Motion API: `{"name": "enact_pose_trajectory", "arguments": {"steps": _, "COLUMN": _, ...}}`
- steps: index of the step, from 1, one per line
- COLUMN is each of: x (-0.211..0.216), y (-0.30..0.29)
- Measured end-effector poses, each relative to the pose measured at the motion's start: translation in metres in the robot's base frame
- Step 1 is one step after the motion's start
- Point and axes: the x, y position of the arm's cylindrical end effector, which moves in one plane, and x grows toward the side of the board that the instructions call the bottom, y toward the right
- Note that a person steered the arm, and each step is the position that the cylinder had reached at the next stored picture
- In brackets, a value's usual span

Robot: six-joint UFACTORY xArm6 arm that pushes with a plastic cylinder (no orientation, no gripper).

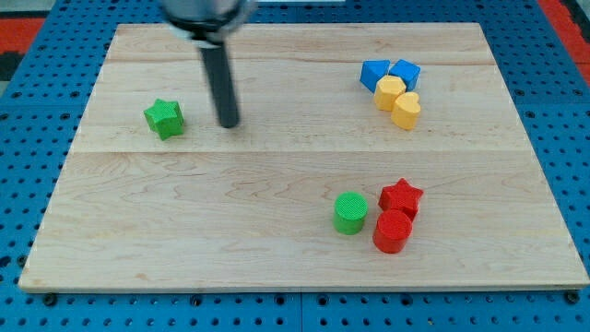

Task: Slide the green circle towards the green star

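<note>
The green circle (350, 212) lies on the wooden board (277, 184) at the lower right of middle, touching or nearly touching the red circle (393, 231). The green star (164, 118) lies at the view's left, upper half. My tip (229, 123) stands on the board just to the right of the green star, a short gap apart, and far up and left of the green circle. The dark rod rises from it to the view's top.
A red star (401, 196) sits just right of the green circle, above the red circle. At the upper right, two blue blocks (374, 74) (406, 71) and two yellow blocks (390, 91) (407, 110) cluster together.
</note>
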Motion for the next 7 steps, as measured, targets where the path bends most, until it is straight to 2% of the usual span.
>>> {"name": "enact_pose_trajectory", "arguments": {"steps": 1, "x": 0.032, "y": 0.091}}
{"name": "enact_pose_trajectory", "arguments": {"steps": 3, "x": 0.102, "y": 0.127}}
{"name": "enact_pose_trajectory", "arguments": {"steps": 4, "x": 0.114, "y": 0.14}}
{"name": "enact_pose_trajectory", "arguments": {"steps": 6, "x": 0.119, "y": 0.134}}
{"name": "enact_pose_trajectory", "arguments": {"steps": 7, "x": 0.133, "y": 0.088}}
